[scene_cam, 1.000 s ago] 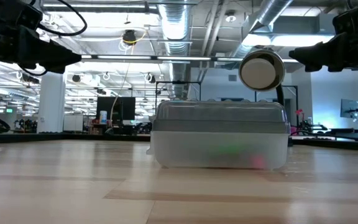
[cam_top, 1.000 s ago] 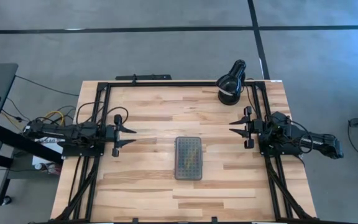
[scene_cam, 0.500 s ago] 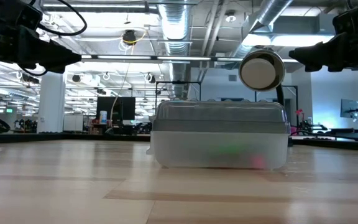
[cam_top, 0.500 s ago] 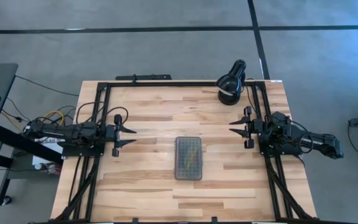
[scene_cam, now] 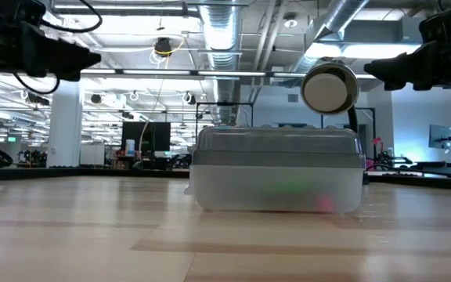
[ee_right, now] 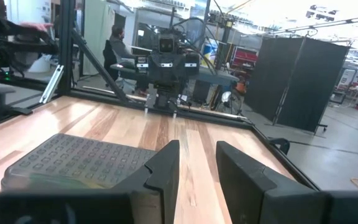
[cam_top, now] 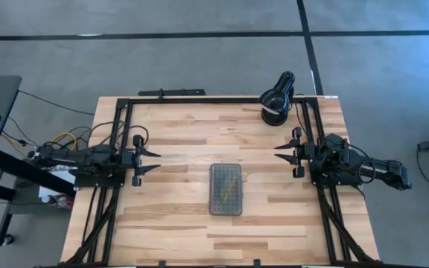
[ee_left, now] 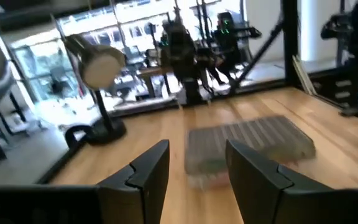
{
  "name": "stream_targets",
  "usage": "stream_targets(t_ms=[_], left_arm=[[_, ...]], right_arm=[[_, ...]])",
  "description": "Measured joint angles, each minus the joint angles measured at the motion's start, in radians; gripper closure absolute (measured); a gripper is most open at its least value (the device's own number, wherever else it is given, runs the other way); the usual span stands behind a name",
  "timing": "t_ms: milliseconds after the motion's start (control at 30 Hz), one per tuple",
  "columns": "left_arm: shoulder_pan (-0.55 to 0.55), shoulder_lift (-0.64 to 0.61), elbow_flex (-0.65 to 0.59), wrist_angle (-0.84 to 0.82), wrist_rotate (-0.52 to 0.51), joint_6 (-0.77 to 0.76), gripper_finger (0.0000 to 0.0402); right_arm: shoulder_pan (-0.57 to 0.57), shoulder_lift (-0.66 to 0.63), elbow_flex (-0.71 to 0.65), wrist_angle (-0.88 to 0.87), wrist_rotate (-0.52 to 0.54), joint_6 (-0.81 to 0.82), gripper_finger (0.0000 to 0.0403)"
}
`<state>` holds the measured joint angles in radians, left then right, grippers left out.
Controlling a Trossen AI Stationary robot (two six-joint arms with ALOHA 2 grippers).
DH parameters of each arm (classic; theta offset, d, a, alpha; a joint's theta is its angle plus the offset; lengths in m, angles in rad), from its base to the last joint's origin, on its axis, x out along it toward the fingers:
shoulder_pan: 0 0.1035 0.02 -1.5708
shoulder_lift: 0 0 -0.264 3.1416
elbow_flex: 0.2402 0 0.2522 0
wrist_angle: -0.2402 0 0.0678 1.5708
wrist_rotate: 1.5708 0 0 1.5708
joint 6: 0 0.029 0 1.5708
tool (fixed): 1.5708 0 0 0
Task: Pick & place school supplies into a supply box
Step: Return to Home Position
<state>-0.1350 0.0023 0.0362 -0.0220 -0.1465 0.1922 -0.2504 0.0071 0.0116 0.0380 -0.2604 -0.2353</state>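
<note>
The supply box point(cam_top: 226, 189) rests flat on the middle of the table with its dotted greyish lid shut; in the low view the box point(scene_cam: 277, 170) shows green and pink shapes through its clear wall. No loose supplies show on the table. My left gripper point(cam_top: 156, 161) hovers open near the table's left edge, its fingers pointing right, with the box point(ee_left: 248, 144) ahead of it. My right gripper point(cam_top: 278, 152) hovers open near the right edge, pointing left, the box point(ee_right: 73, 163) below and ahead.
A black round lamp point(cam_top: 277, 99) stands at the table's far right corner; its head point(scene_cam: 330, 88) shows behind the box. A black frame point(cam_top: 199, 100) runs along the table's far and side edges. A person point(ee_right: 117, 43) sits in the room beyond.
My left gripper has risen very slightly, still open. The box and the right arm have kept still.
</note>
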Motion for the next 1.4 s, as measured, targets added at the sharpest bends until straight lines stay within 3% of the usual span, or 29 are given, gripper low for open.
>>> stream_targets(t_ms=[267, 467, 1400], left_arm=[[-0.068, -0.002, -0.004, 0.096, 0.088, -0.143, 0.0249], [-0.143, -0.002, -0.021, 0.13, 0.082, -0.183, 0.0249], [-0.147, 0.018, -0.025, 0.06, 0.088, -0.189, 0.0249]], right_arm=[[0.0, -0.001, 0.0, 0.0, 0.0, 0.0, 0.0301], [0.0, -0.001, 0.0, 0.0, 0.0, 0.0, 0.0301], [0.0, -0.001, 0.0, 0.0, 0.0, 0.0, 0.0301]])
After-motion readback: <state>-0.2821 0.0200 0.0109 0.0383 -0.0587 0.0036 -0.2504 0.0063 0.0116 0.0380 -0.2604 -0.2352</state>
